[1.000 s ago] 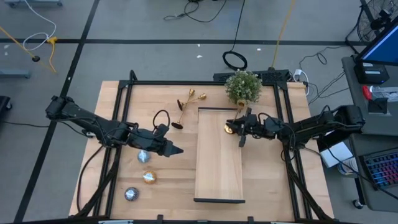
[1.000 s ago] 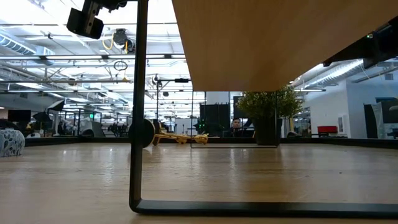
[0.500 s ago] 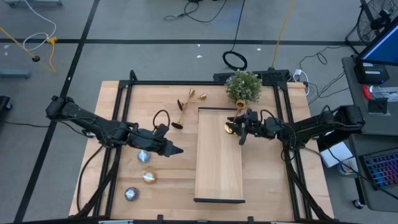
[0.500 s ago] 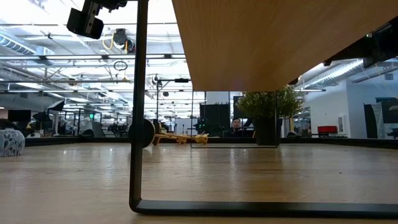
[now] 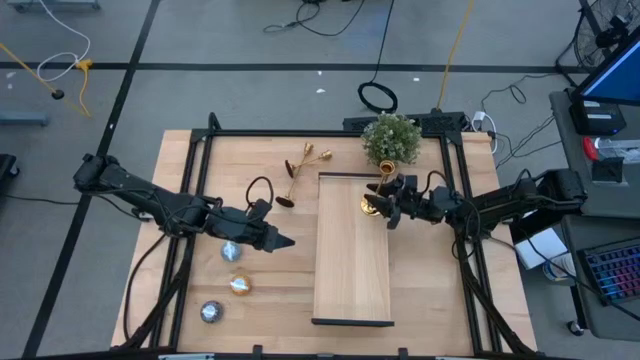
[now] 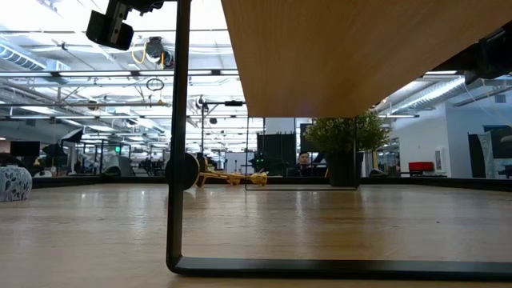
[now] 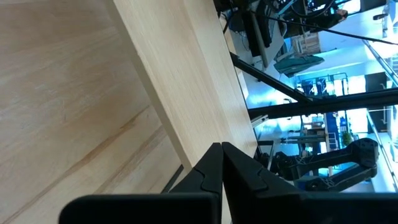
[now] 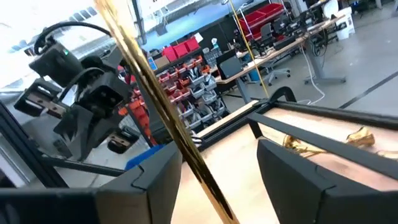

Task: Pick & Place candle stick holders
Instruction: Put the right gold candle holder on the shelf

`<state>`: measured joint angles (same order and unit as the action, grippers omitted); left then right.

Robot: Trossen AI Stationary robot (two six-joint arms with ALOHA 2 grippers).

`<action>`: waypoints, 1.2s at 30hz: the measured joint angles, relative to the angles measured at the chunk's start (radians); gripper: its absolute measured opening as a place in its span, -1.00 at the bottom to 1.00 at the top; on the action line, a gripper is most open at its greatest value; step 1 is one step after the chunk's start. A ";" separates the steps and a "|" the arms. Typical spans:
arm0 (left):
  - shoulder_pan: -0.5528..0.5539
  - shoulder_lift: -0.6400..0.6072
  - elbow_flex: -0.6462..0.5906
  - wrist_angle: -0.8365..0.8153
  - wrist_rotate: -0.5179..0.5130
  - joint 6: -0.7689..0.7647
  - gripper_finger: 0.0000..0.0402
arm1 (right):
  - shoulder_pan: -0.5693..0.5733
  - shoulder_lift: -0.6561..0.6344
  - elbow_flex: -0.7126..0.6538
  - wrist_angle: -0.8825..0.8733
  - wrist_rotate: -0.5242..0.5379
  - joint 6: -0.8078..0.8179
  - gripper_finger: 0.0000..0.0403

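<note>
One gold candle stick holder (image 5: 371,206) stands on the far right part of the raised wooden board (image 5: 350,280). My right gripper (image 5: 391,206) is beside it, open. In the right wrist view the holder's slim stem (image 8: 152,78) runs slantwise between the fingers (image 8: 217,149). Two more gold holders (image 5: 305,165) lie on their sides on the table left of the board's far end, also seen as gold shapes (image 6: 228,178) in the low view. My left gripper (image 5: 288,241) hovers shut, left of the board, holding nothing (image 7: 222,152). My right gripper has the holder's stem (image 8: 186,165) between its open fingers, coming level from the table's right. The stem runs close along the inner edge of one finger (image 8: 155,186) and stands clear of the other. Whether that finger touches the stem, I cannot tell.
A bushy green potted plant (image 5: 391,138) stands just beyond the board's far right corner. Three tealight discs (image 5: 231,252), (image 5: 240,285), (image 5: 211,312) lie near my left arm. A black cable loop (image 5: 260,188) lies on the floor beyond the table. The board's black leg (image 6: 178,160) fills the low view.
My right gripper has rolled about its own axis beside the holder on the board, without shifting its place. The holder stays where it was.
</note>
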<state>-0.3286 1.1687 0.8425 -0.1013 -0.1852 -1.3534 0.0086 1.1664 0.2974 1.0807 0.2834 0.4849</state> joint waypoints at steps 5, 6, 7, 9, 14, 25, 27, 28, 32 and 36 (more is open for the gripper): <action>0.000 0.000 0.000 0.000 0.000 -0.003 -0.92 | 0.020 0.000 0.001 0.011 0.000 0.027 0.10; 0.000 0.000 0.000 0.000 0.000 -0.003 -0.94 | 0.028 0.000 0.004 0.014 0.001 0.028 0.11; 0.000 0.000 0.000 0.000 0.000 -0.002 -0.96 | 0.036 0.000 0.010 0.015 0.002 0.028 0.12; 0.000 0.000 0.000 0.000 0.000 0.000 -0.98 | 0.055 0.000 0.027 0.015 0.003 0.027 0.12; 0.000 0.000 0.000 0.000 0.000 0.001 -0.91 | 0.099 0.000 0.070 0.015 0.009 -0.006 0.13; 0.000 0.000 0.000 0.000 0.000 0.013 -0.96 | 0.146 -0.001 0.085 -0.039 0.165 -0.079 0.17; 0.000 0.000 0.000 0.000 0.000 0.013 -0.92 | 0.146 -0.001 0.085 -0.045 0.165 -0.085 0.17; 0.000 0.000 0.000 0.000 0.000 0.014 -0.91 | 0.146 -0.001 0.085 -0.051 0.165 -0.086 0.17; 0.000 0.000 0.000 0.000 0.000 0.016 -0.91 | 0.146 -0.011 0.085 -0.101 0.166 -0.133 0.17; 0.000 0.000 0.000 0.000 0.000 0.018 -0.98 | 0.146 -0.045 0.085 -0.182 0.217 -0.164 0.17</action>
<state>-0.3286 1.1687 0.8425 -0.1009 -0.1848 -1.3354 0.1550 1.1211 0.3824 0.8987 0.5007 0.3213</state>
